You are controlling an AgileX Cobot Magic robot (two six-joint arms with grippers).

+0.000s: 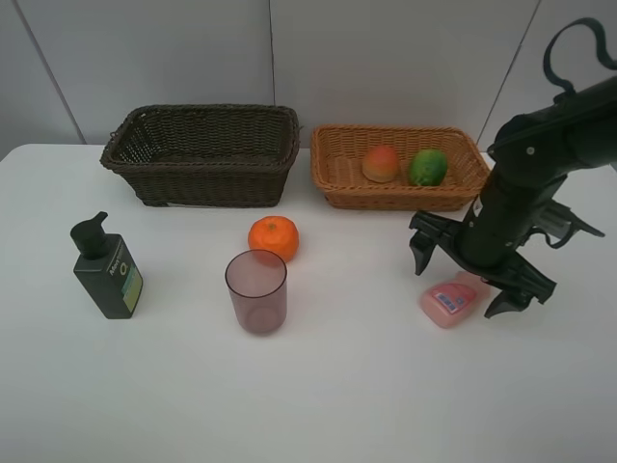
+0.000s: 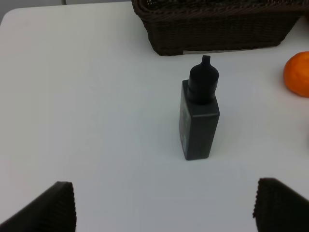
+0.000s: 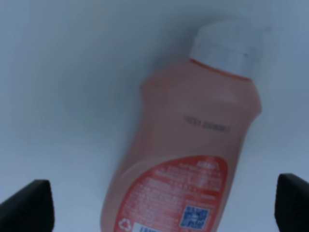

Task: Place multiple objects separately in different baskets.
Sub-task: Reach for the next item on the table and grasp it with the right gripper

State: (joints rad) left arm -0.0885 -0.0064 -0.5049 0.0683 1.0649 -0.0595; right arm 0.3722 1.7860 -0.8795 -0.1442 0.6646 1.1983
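Observation:
The pink bottle lies flat on the white table. My right gripper hovers open just above it, one finger on each side, touching nothing. A peach and a green lime-like fruit lie in the light tan basket. The dark brown basket looks empty. The tangerine and the mauve cup stand mid-table. The dark green pump bottle stands upright at the left. My left gripper is open, short of that bottle, and out of the exterior high view.
Both baskets sit side by side at the back of the table, close to the grey wall. The right arm reaches in from the right. The cup stands just in front of the tangerine.

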